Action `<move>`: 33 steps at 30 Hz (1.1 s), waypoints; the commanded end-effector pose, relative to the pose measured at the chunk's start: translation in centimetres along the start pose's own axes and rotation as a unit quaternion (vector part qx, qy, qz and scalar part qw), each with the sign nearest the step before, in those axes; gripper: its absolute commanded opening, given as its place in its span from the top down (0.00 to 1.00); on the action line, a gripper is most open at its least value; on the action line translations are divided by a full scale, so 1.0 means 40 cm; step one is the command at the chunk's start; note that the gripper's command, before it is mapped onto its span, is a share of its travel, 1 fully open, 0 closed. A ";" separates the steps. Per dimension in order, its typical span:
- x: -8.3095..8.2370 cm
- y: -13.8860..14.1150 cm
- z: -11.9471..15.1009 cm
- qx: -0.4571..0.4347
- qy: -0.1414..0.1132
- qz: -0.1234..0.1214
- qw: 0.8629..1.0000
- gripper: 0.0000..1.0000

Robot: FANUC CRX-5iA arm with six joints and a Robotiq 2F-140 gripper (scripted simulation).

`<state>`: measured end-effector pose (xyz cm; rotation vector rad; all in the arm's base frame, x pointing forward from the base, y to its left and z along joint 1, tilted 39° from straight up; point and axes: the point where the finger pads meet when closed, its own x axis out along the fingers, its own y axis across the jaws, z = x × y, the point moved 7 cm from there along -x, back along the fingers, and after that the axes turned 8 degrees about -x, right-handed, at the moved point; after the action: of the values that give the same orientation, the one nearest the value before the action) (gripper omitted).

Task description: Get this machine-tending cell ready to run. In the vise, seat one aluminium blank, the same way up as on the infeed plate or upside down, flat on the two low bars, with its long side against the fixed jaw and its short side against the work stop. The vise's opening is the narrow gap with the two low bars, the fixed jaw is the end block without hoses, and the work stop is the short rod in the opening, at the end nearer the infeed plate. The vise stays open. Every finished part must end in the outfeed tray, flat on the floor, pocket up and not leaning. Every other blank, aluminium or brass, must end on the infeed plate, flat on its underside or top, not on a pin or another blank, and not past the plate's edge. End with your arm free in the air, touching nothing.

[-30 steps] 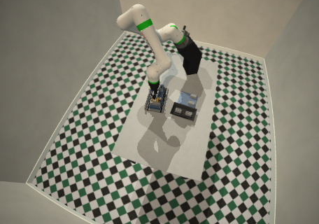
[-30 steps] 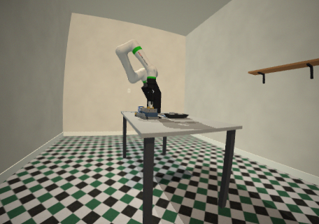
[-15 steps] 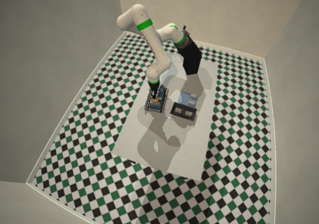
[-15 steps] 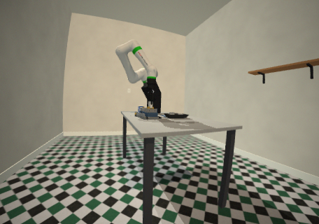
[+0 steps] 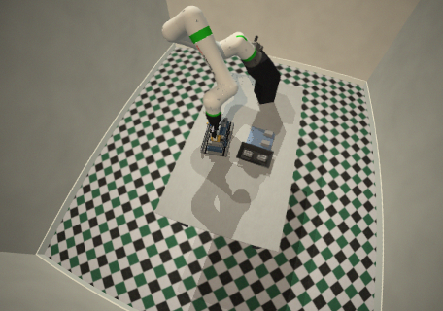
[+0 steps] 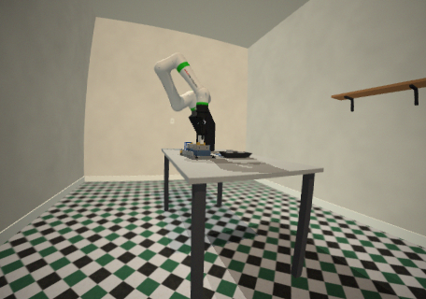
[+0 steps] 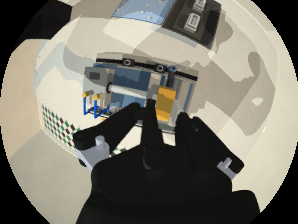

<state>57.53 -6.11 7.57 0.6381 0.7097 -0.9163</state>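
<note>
Vise (image 5: 217,138) sits near the desk's (image 5: 253,222) left long edge, about midway along it. Claw (image 7: 152,117) is down over the vise, fingers closed on a yellowish brass block (image 7: 165,104) in the vise opening. To its right: black tray (image 5: 254,155) with two grey parts, and touching it on the far side, the blue plate (image 5: 262,137). Black arm base (image 5: 266,83) at the desk's far end.

A pale grey desk (image 5: 253,207) on dark legs stands on a green, black and white checkered floor (image 5: 121,251). Directly on it sit the vise (image 5: 217,139), the blue infeed plate (image 5: 262,136) and the dark outfeed tray (image 5: 255,155), the tray touching the plate. The arm's black pedestal (image 5: 266,83) stands at the far end.
</note>
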 end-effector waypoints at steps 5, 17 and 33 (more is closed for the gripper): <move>0.000 0.000 0.000 0.000 0.000 0.000 1.000 1.00; -0.019 0.000 0.000 0.000 0.000 0.000 1.000 1.00; -0.081 0.000 0.000 0.000 0.000 0.000 1.000 1.00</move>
<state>56.28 -4.71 9.84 0.6383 0.7096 -0.9163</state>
